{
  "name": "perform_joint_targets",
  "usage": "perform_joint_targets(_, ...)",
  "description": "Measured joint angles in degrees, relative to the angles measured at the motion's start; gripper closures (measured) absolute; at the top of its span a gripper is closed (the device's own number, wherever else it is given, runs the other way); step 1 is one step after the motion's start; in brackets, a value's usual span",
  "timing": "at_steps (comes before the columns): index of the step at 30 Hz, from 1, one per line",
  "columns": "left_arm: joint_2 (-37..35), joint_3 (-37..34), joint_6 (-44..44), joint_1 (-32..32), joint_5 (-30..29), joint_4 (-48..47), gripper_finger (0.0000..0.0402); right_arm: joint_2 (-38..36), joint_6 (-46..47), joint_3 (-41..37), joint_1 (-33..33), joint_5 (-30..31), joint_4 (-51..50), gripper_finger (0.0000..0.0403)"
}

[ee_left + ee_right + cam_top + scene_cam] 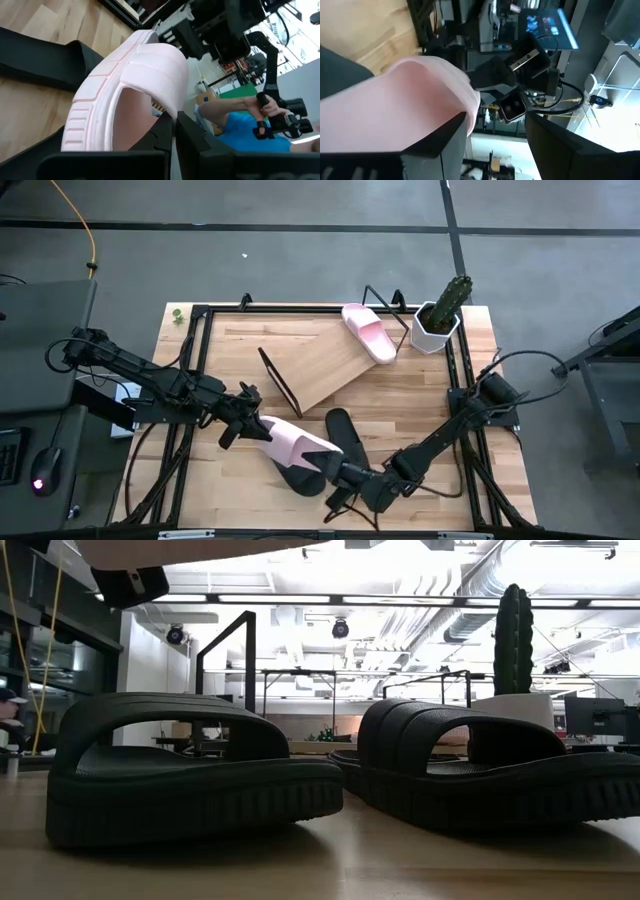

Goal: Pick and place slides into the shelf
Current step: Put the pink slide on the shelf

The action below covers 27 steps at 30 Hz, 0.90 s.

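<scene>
No words, numbers, brands or signs can be read in any of the pictures. A blue screen (547, 27) glows in the room in the right wrist view, but whatever is on it is too blurry to read.
</scene>
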Motion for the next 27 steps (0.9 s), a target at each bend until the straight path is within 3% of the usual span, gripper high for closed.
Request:
perform_joint_targets(8,0.00,-0.02,-0.07,0.00,1.60,-0.20,0.0401,3.61,8.58,6.45,-2.16,-2.74,-14.12,0.0213)
perform_joint_targets(27,0.39,-0.09,-0.24,0.00,1.79,1.74,0.0401,5.03,8.22,6.51,-5.18,-8.32,-12.11,0.0213)
